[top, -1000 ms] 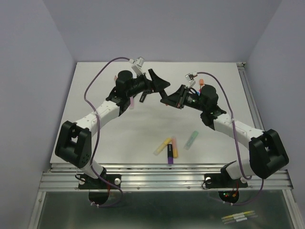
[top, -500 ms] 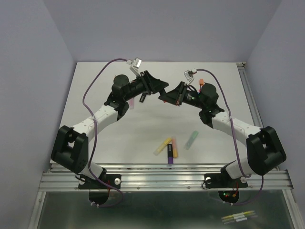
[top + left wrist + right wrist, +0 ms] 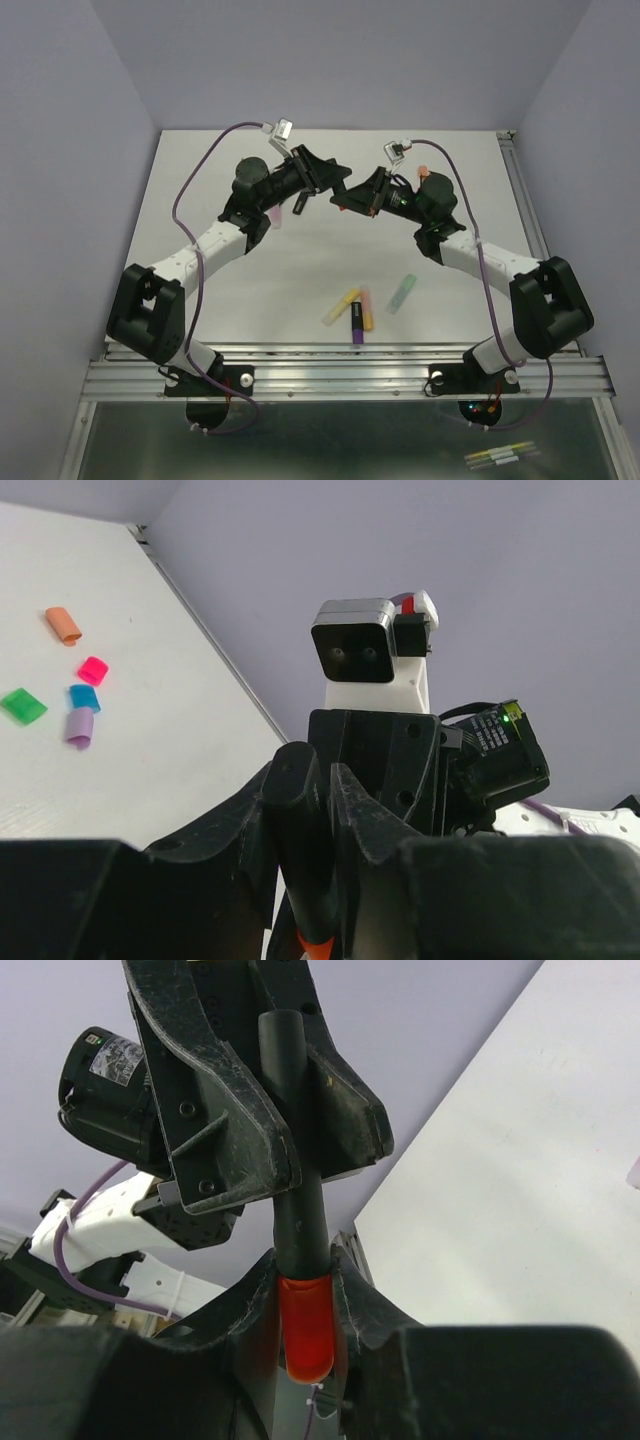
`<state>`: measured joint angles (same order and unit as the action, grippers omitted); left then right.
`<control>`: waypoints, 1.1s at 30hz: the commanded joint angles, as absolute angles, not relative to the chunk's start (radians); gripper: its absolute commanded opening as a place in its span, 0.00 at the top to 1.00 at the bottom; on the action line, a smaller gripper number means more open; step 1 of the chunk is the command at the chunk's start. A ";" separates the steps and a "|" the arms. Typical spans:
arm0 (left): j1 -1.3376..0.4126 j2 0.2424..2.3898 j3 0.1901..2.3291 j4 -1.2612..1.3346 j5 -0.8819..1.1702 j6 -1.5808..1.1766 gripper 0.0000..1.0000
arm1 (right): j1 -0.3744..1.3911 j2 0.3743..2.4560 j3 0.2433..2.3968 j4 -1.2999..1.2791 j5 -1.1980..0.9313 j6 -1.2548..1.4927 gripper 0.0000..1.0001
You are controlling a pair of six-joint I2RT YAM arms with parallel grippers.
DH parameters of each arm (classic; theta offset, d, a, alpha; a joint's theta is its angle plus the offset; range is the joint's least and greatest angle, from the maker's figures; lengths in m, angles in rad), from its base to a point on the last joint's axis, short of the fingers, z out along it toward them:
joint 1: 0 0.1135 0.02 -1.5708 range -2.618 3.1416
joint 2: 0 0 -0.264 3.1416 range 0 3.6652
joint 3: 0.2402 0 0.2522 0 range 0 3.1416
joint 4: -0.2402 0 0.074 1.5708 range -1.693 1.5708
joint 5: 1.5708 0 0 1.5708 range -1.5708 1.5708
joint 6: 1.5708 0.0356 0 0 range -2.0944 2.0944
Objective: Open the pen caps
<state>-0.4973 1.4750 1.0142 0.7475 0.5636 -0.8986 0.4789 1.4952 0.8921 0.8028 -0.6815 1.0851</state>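
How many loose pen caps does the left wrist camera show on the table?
5, clustered at left: small orange plastic cap topmost, pink cap, green cap leftmost, blue cap, lilac cap just below it. More may lie out of view.

1. Over the far middle of the table (image 3: 250,300), the left gripper (image 3: 305,810) and right gripper (image 3: 305,1290) are clamped onto one black pen (image 3: 298,1210) (the right on its red cap (image 3: 305,1330)); it is being passed from right to left.
2. Four loose pens (image 3: 357,312) crowd the front centre.
3. Bare surface lies to their left and right.
4. Five caps (image 3: 92,670) litter the far right, near the rail (image 3: 520,190).
5. Each arm slants inward from its base, above its own side.
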 commanded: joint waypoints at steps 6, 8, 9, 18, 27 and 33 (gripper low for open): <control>-0.433 1.488 1.279 0.684 0.491 -0.773 1.00 | 0.506 1.425 0.830 0.799 -0.770 0.987 0.99; -0.410 1.517 1.353 0.589 0.411 -0.721 1.00 | 0.554 1.353 0.769 0.718 -0.749 0.917 0.99; -0.385 1.540 1.406 0.551 0.381 -0.718 1.00 | 0.578 1.335 0.740 0.725 -0.739 0.931 0.99; -0.319 1.531 1.428 0.485 0.387 -0.684 1.00 | 0.588 1.264 0.736 0.554 -0.637 0.879 0.99; -0.319 1.580 1.430 -0.136 -0.024 -0.515 1.00 | 0.413 1.365 0.905 0.072 -0.244 0.698 0.99; -0.318 1.721 1.497 -0.336 -0.242 -0.482 1.00 | 0.338 1.498 0.976 -0.087 0.038 0.634 0.99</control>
<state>-0.3191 1.6508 1.4467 -0.1524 -0.0444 -0.5434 0.3752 1.4452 0.9115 0.0521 -0.1745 0.7124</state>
